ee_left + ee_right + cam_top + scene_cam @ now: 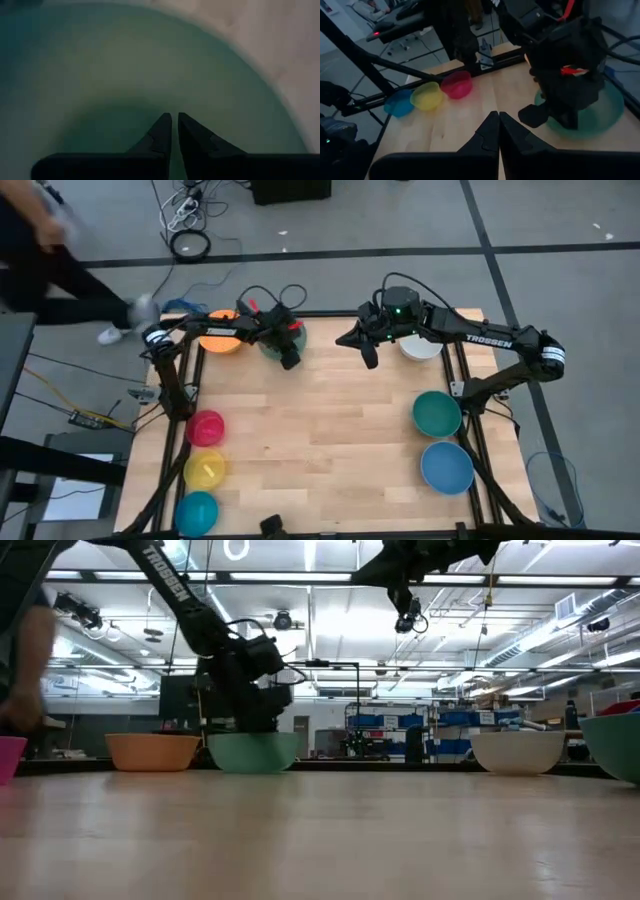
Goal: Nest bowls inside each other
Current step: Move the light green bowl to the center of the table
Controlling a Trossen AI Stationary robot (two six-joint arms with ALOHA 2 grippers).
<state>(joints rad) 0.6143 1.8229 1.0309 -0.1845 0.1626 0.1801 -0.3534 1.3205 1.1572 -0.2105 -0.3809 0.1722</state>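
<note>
Left gripper [172,120] sits down inside the pale green bowl [253,751], fingers almost together, gripping nothing; its wrist cam shows that. Right gripper [499,117] hovers closed, empty, beside the white bowl [420,348].

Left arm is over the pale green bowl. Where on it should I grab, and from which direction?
Take the pale green bowl by its thin rim, from straight above, one finger inside the wall and one outside. It sits upright and open, and the left gripper already points down into it, fingers nearly together.
</note>
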